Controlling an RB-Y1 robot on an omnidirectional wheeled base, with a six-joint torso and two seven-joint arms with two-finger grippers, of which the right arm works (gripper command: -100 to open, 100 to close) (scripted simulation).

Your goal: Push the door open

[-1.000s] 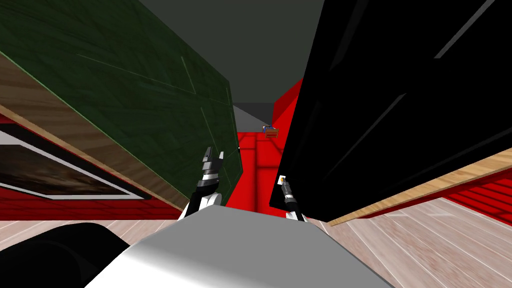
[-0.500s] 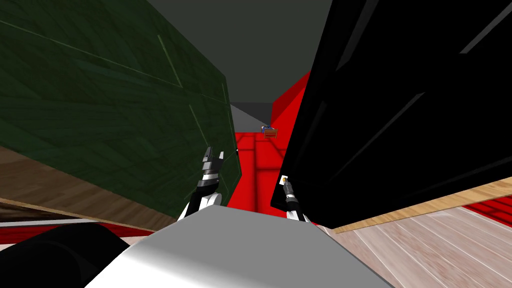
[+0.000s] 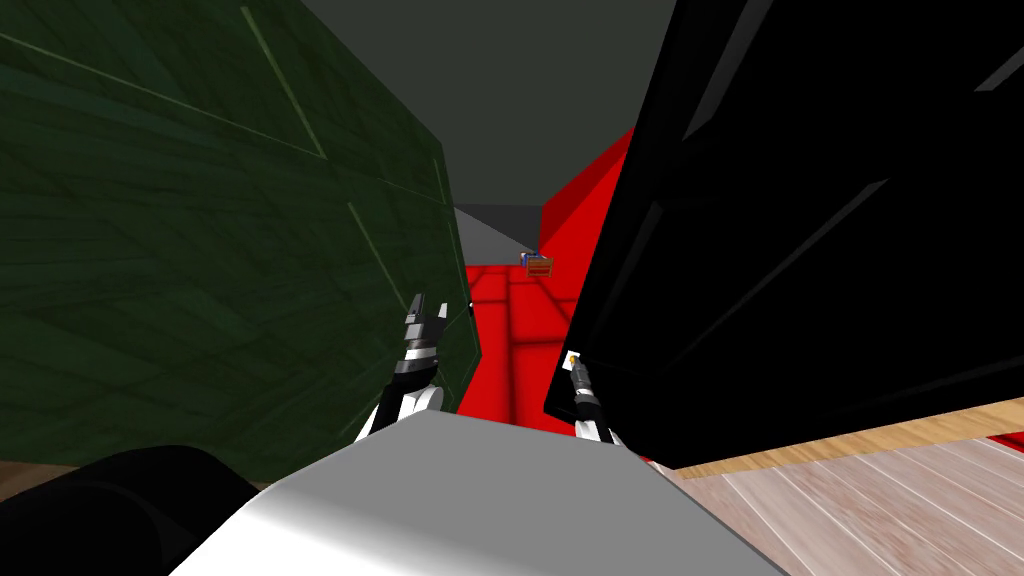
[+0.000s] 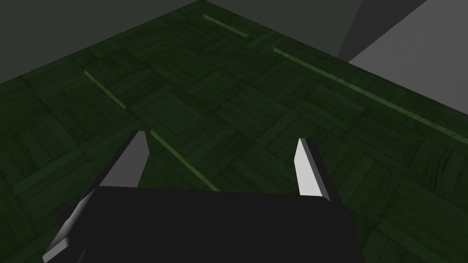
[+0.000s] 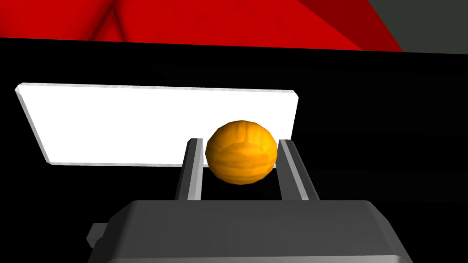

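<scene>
A black door (image 3: 800, 250) takes up the right side of the head view. At its near edge it carries a white plate (image 5: 137, 123) with a round orange knob (image 5: 241, 151). My right gripper (image 5: 240, 148) is shut on that knob, one finger pressing each side; in the head view the right gripper (image 3: 574, 362) meets the knob (image 3: 571, 357) at the door's edge. My left gripper (image 3: 426, 312) is raised beside a dark green panelled surface (image 3: 200, 250). In the left wrist view the left gripper (image 4: 220, 139) is open and holds nothing, close to that green surface (image 4: 256, 109).
Between the green surface and the black door a narrow gap opens onto a red floor (image 3: 520, 330) and red wall. A small brown object (image 3: 540, 265) stands far off there. Pale wood planks (image 3: 880, 500) lie at the lower right.
The whole head view has shifted: I have moved forward, and the green surface and black door loom larger and cover more of the floor. My right gripper stays shut on the knob.
</scene>
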